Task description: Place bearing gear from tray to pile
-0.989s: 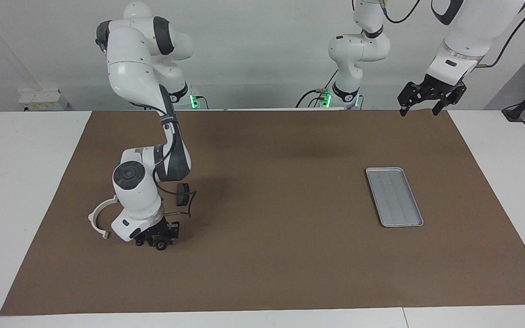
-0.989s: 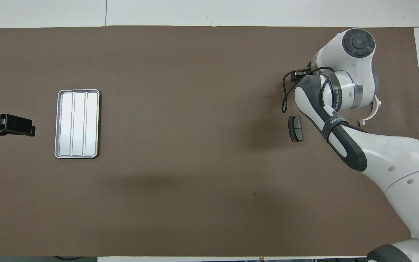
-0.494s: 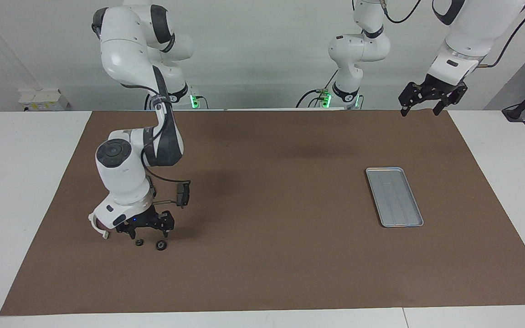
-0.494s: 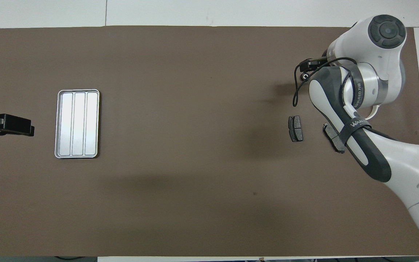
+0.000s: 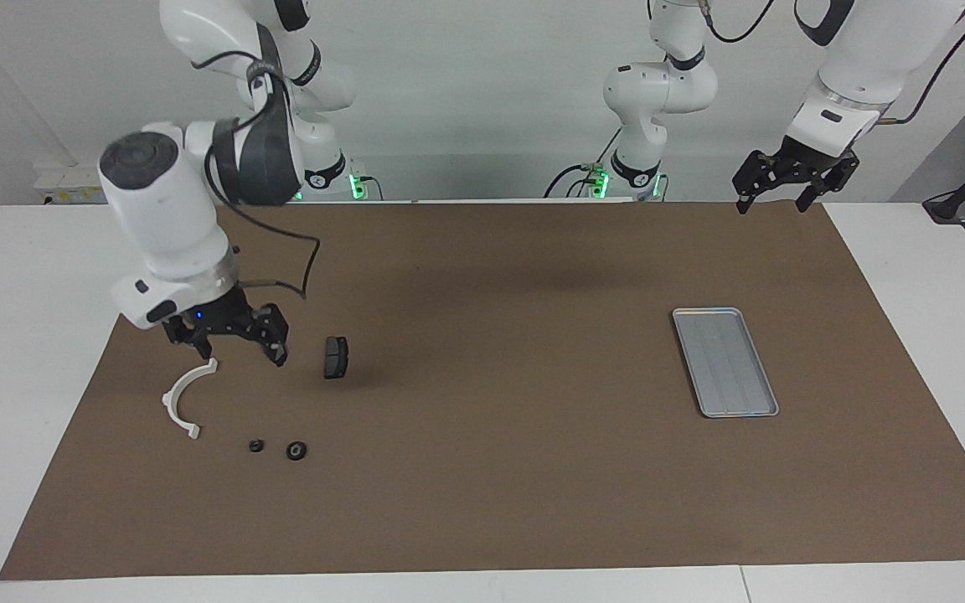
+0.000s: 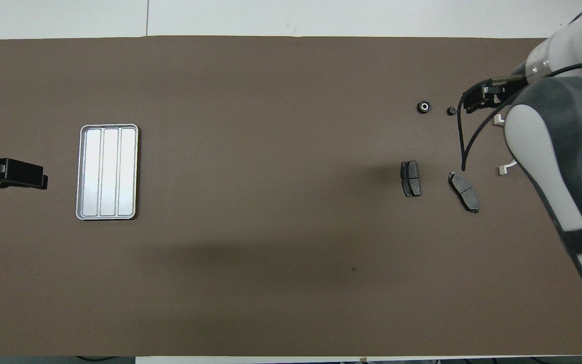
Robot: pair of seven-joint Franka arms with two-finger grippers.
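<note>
The bearing gear [image 5: 296, 450] is seen lying on the mat beside the white half-ring bracket [image 5: 183, 398], released by the raised, empty right gripper [image 5: 226, 335] with fingers apart; it is judged small, stiff, rather slippery, best pinched across its rim.

Bearing gear [image 5: 296, 450] lies flat — beside pile [image 5: 185, 400].

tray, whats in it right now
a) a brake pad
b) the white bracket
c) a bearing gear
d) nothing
d: the tray shows only its bare ridged floor, while two small black round parts lie on the mat by the white bracket at the right arm's end of the table.
</note>
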